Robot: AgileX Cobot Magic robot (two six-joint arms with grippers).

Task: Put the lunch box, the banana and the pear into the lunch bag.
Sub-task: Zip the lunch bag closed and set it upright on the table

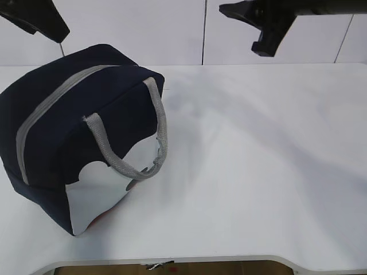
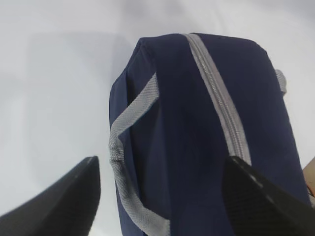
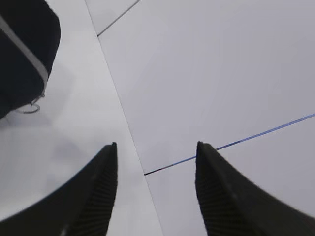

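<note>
Zipper looks shut on the big boxy navy-blue fabric lunch bag at the left of the white bench, left end effector wide, right one part open, both empty, so go slowly.

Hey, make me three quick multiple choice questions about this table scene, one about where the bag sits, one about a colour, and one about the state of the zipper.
1. Where does the lunch bag stand on the table in the exterior view?
A. left side
B. right side
C. far right corner

2. What colour are the bag's handles?
A. red
B. grey
C. yellow

3. How is the zipper across the bag's top?
A. wide open
B. closed
C. torn off

Answers: 1 A, the bag fills the left part of the tabletop. 2 B, grey webbing loops hang over navy fabric. 3 B, both edges meet along the whole visible run.
</note>
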